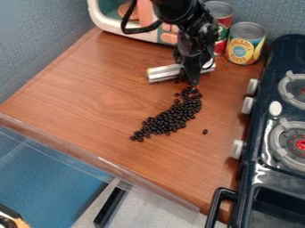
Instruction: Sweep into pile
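Textured blue-grey walls (47, 58) rise left of and behind the stove (247, 182). Left of it lies one worktop (89, 89), brown and wood-grained. The stove shows two burners (276, 143) and three pale knobs (237, 149) along its left side. Two cans (245, 44) and one toy microwave (95, 13) stand beyond its rear left corner. Left of the stove, the dark beans (170, 119), too many to count, form one curved band, with one loose bean (205, 132) nearer the stove. One silver bar (165, 73) and the gripper (193, 83) are left of its rear; the jaws are partly open, but whether they are gripping the bar, I cannot tell
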Available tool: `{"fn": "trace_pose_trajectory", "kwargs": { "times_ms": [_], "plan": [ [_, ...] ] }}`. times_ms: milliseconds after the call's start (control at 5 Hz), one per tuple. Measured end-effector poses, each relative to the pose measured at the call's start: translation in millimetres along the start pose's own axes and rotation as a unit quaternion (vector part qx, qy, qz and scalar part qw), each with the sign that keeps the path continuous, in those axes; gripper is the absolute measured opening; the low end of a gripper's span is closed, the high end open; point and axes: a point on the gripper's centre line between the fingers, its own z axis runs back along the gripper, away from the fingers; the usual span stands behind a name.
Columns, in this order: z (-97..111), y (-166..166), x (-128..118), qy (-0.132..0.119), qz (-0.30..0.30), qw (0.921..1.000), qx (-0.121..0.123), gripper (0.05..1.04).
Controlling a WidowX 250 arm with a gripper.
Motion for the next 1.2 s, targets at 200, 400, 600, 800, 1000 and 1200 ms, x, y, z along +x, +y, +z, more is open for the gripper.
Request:
{"fn": "trace_pose_trajectory", "kwargs": {
  "times_ms": [200, 400, 600, 800, 1000, 1200],
  "plan": [
    [7.5, -15.1, -0.7, 0.002, -0.014, 0.9999, -0.006, 0.380],
    [15.4, -26.4, -4.9, 0.000, -0.017, 0.9998, -0.011, 0.380],
    [22.0, -38.6, -7.5, 0.001, -0.024, 0.9996, -0.016, 0.380],
    [31.7, -43.5, -9.5, -0.001, -0.025, 0.9996, -0.016, 0.380],
    [40.0, -38.5, -13.1, -0.008, -0.007, 0.9998, -0.016, 0.380],
    [44.7, -9.1, -39.4, 0.000, 0.047, 0.9989, -0.010, 0.380]
  ]
}}
